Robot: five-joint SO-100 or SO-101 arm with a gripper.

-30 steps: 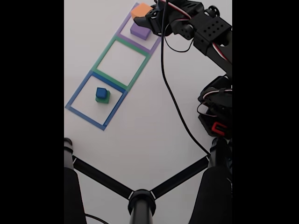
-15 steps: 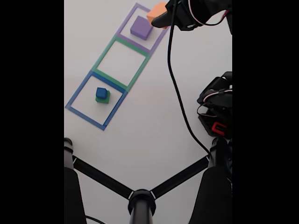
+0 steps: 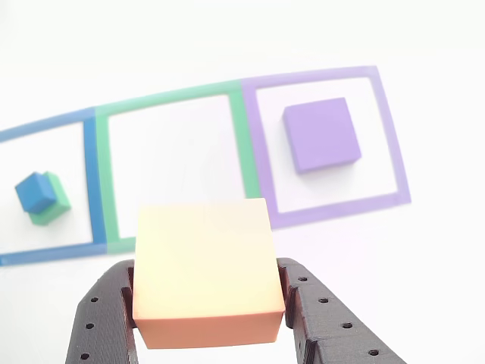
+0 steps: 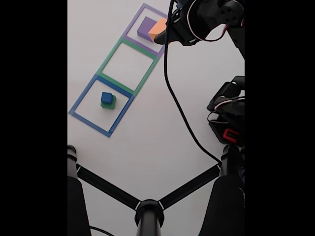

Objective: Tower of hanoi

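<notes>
In the other view, the gripper (image 3: 208, 318) has its two black perforated fingers (image 3: 102, 322) closed against the left and right sides of the orange block (image 3: 203, 273), which it holds up off the white desk (image 3: 424, 288). Beyond the block lie three flat square outlines in a row: the purple block (image 3: 321, 134) sits alone in the purple outline (image 3: 392, 144), the green outline (image 3: 173, 95) is empty, and the blue block (image 3: 34, 191) rests on the green block (image 3: 53, 203) in the blue outline (image 3: 45, 129). The rear parts of the fingers are cut off at the bottom edge. In the fixed view, the orange block (image 4: 158, 29) has swung over half a second from beside the purple outline's far corner to overlap the purple block (image 4: 146, 28), but only in this view: the other view shows it in front of the green outline, clear of the purple block. The gripper (image 4: 165, 34) is mostly dark; its fingers are hard to separate, and the arm (image 4: 216, 14) is cut off at the top edge.
</notes>
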